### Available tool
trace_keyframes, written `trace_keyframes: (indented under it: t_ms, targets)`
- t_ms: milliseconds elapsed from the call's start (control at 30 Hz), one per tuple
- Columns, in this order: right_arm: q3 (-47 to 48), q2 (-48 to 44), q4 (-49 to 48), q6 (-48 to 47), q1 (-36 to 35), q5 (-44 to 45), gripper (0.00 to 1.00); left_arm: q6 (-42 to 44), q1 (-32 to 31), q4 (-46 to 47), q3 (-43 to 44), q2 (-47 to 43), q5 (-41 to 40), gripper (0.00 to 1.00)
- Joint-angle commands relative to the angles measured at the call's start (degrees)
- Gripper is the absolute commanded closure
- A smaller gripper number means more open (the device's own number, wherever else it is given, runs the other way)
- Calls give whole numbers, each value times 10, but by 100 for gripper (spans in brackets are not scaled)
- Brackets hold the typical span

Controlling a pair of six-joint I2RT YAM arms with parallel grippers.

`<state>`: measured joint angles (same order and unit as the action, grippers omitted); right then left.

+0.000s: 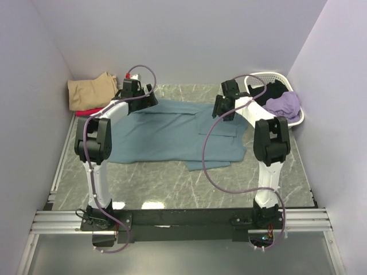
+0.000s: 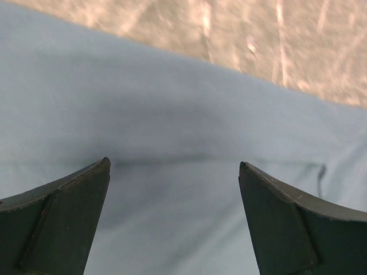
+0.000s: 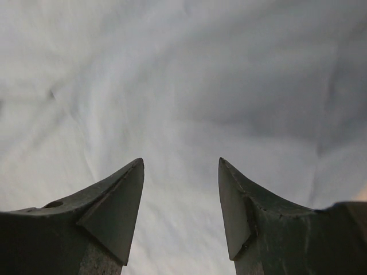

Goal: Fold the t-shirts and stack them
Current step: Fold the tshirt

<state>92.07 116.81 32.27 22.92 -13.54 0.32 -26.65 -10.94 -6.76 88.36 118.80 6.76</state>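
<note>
Teal-blue t-shirt (image 1: 166, 134) in the middle, tan shirt (image 1: 89, 90) and red shirt (image 1: 87, 112) at the far left, lilac shirt (image 1: 285, 106) and black shirt (image 1: 274, 90) at the far right: that is how we find the task's cloth.

We judge the job to be around its middle. The tan shirt sits folded on top of the red one, of which only an edge shows. That looks to us like the stack begun. The lilac and black shirts lie bunched in the white basket (image 1: 269, 75), so both are left to fold. The teal-blue t-shirt lies spread on the marbled table (image 1: 172, 186) between the two arms. Its right part seems doubled over, with layered rectangular panels and a strip peeking out at the near edge, while its left part is flat. We take it as partly folded and not yet stacked.

The cloth is matte and soft, with shallow creases in the right wrist view. In the left wrist view its far edge runs slantwise against the bare table.

The left gripper (image 2: 174, 164) hangs over that far left edge with its jaws spread wide and nothing between them. The right gripper (image 3: 180, 161) is over the shirt's right part, jaws parted and holding nothing. We cannot tell whether either touches the cloth.
</note>
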Motion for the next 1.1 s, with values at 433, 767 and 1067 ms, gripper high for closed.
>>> trace_keyframes:
  t_ms: [433,767,1067]
  targets:
    - [212,173,86,30,30,-51,39,10,48,-79,149,140,41,1]
    - [408,309,149,43,49,-111,40,6,79,-120,277,230,61,1]
    - [323,236,-13,20,64,-202,40,0,87,-52,226,202,110,0]
